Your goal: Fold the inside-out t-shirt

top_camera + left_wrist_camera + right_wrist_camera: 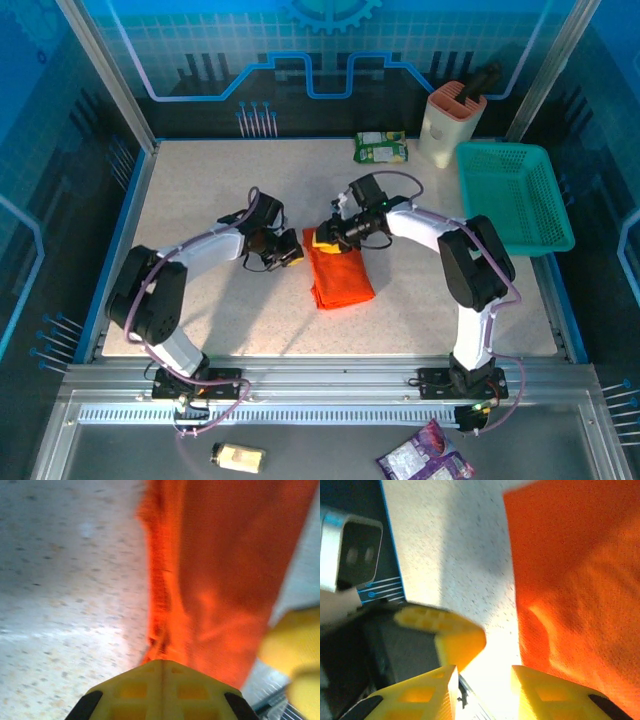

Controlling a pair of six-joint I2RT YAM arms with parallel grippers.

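The inside-out t-shirt (340,275) lies on the table as a narrow orange rectangle. In the left wrist view the t-shirt (230,570) stretches away from the fingertips. My left gripper (290,250) is just left of its far corner, and this gripper (162,662) is shut with its tip at the cloth's folded edge; whether cloth is pinched I cannot tell. My right gripper (325,237) hovers at the shirt's far end. That gripper (482,672) is open over bare table, and the t-shirt (580,570) lies beyond its right finger. The two grippers are close together.
A teal mesh basket (515,195) stands at the right edge. At the back are a beige holder (450,122) and a green packet (381,148). Off the table's near edge lie a purple packet (425,462) and a small yellow item (238,458).
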